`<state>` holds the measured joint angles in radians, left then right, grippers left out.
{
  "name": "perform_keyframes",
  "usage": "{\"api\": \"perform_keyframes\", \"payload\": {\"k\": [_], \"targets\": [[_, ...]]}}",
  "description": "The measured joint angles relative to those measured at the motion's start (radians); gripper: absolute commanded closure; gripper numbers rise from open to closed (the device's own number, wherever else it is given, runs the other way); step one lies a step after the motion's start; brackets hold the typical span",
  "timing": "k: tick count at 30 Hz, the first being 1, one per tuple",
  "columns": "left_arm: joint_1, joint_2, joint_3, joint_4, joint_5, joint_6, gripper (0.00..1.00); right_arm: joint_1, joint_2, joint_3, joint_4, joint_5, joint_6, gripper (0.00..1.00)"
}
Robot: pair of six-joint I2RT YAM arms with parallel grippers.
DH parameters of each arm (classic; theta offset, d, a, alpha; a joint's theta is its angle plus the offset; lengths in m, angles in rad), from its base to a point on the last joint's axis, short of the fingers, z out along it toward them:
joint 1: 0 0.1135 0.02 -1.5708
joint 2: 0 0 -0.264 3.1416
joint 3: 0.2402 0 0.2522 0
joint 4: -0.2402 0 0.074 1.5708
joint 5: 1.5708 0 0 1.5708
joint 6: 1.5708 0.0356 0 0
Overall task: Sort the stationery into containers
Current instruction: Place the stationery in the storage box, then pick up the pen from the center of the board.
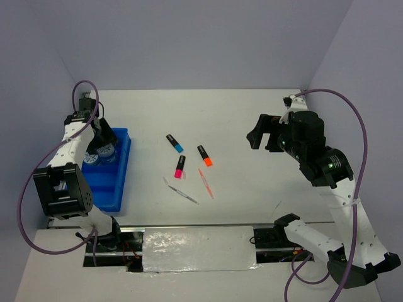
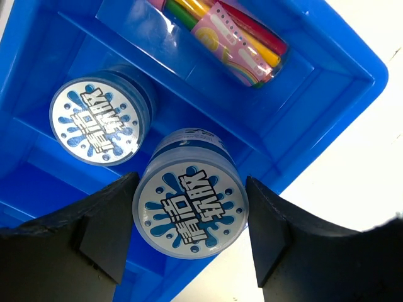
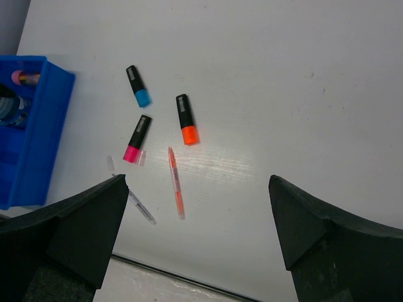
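Note:
The blue tray [image 1: 119, 179] sits at the left. My left gripper [image 1: 104, 139] hangs over it; its jaws stand against both sides of a blue-white roll [image 2: 192, 201] by the tray's rim [image 2: 352, 69]. The second roll [image 2: 101, 119] stands beside it. The pink cylinder [image 2: 233, 44] lies in the far compartment. On the table lie the blue highlighter [image 1: 174, 143], pink highlighter [image 1: 180, 167], orange highlighter [image 1: 204, 155], an orange pen [image 1: 206, 183] and a clear pen [image 1: 181, 191]. My right gripper [image 1: 259, 135] is open and empty, high up to their right.
The right wrist view shows the highlighters [image 3: 186, 119] and the pens [image 3: 175, 189] left of centre, with the tray [image 3: 38, 126] at the far left. A dark slot with a foil-covered strip [image 1: 198, 248] runs along the near table edge.

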<state>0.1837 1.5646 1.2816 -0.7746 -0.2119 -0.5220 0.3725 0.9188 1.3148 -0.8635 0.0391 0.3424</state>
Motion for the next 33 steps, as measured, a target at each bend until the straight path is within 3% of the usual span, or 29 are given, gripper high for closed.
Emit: {"api": "perform_keyframes", "payload": {"k": [2, 3, 5, 14, 20, 24, 26, 28, 33], "targets": [[0.001, 0.000, -0.001, 0.005, 0.000, 0.000, 0.31, 0.000, 0.002, 0.000, 0.004, -0.003, 0.000, 0.00], [0.001, 0.000, -0.003, 0.008, 0.000, 0.000, 0.10, 0.000, 0.002, 0.000, 0.005, -0.003, 0.000, 0.00], [0.002, -0.004, -0.014, 0.017, -0.007, 0.004, 0.01, 0.000, 0.005, 0.000, 0.006, -0.006, 0.000, 0.00], [0.002, -0.092, -0.036, 0.004, -0.019, 0.026, 0.01, 0.027, 0.087, -0.027, 0.033, -0.088, -0.003, 0.01], [-0.014, -0.205, 0.010, -0.071, 0.031, 0.025, 0.01, 0.301, 0.337, -0.052, 0.052, -0.009, 0.019, 0.16], [-0.135, -0.288, 0.067, -0.106, 0.046, 0.020, 0.01, 0.415, 0.458, -0.169, 0.085, 0.007, 0.048, 0.24], [-0.226, -0.327, 0.076, -0.118, 0.059, 0.011, 0.01, 0.451, 0.504, -0.188, 0.093, 0.016, 0.054, 0.34], [-0.293, -0.355, 0.071, -0.134, 0.075, -0.008, 0.01, 0.483, 0.550, -0.187, 0.122, 0.034, 0.057, 0.35], [-0.325, -0.414, 0.010, -0.172, 0.092, -0.033, 0.01, 0.531, 0.687, -0.188, 0.214, 0.058, 0.061, 0.40]]}}
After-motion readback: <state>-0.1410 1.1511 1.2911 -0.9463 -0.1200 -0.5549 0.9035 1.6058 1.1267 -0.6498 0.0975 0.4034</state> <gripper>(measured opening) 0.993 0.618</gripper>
